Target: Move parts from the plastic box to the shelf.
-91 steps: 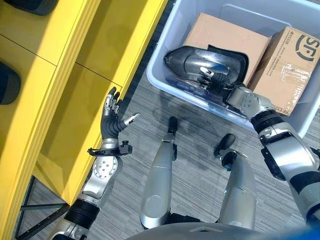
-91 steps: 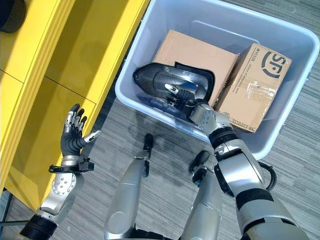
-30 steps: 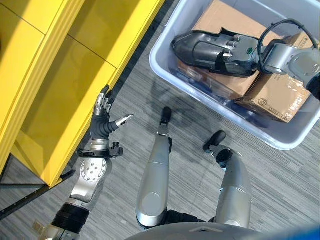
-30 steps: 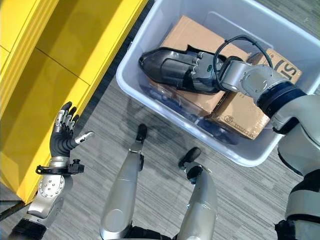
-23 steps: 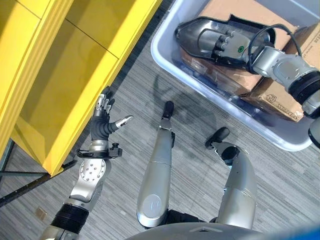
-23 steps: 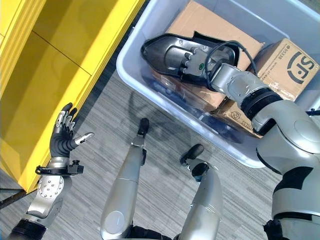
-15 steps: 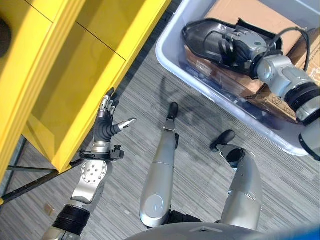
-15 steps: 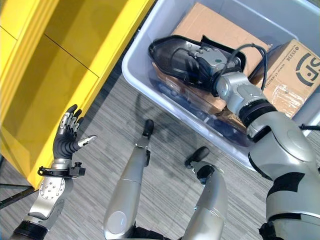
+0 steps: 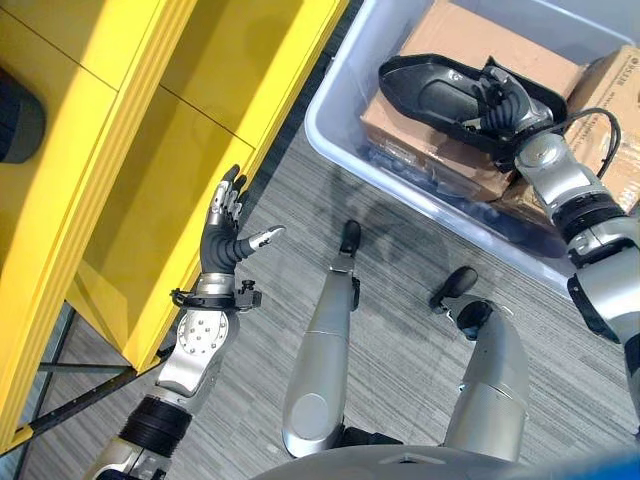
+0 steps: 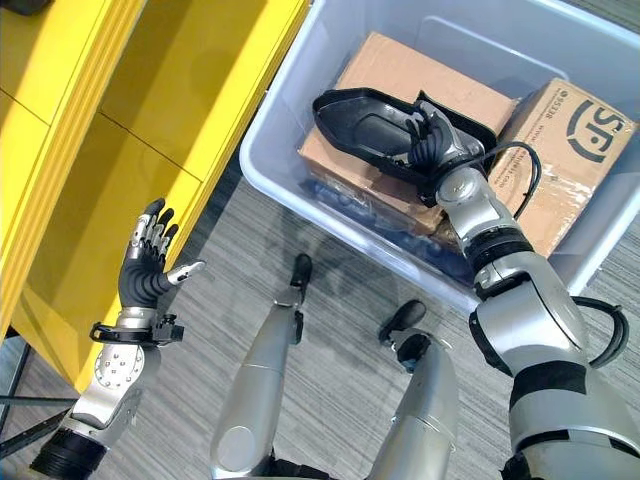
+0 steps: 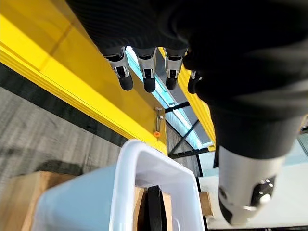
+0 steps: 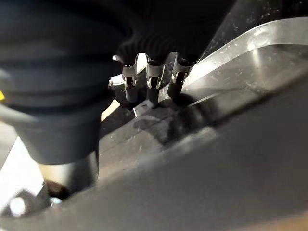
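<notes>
**Right hand lies open in the black part in the plastic box, left hand waits open by the shelf**

The right hand [image 10: 430, 135] is inside the pale plastic box [image 10: 285, 95], at the far right of the scene. Its fingers [image 12: 149, 79] are spread inside a long black part [image 10: 375, 130], a glossy moulded shell with a pointed end that points to the left. In the right wrist view the dark fingertips press on the shiny dark surface of this part, but the hand is not closed on it. The part lies on top of a flat cardboard box [image 10: 400, 70] in the plastic box. A second cardboard box [image 10: 555, 140], sealed with tape, stands just to the right of it and leans against the right wall of the plastic box. Under the black part, near the front wall, some dark blue material shows, but I cannot tell what it is.

The left hand [image 9: 225, 235] is raised over the grey striped floor [image 9: 400, 330], just beside the front edge of the yellow shelf [image 9: 150, 150] at the left. Its fingers are straight and spread, the thumb stands apart, and it holds nothing. A dark object [image 9: 15, 120] sits on the shelf at the far left, cut by the picture edge.
</notes>
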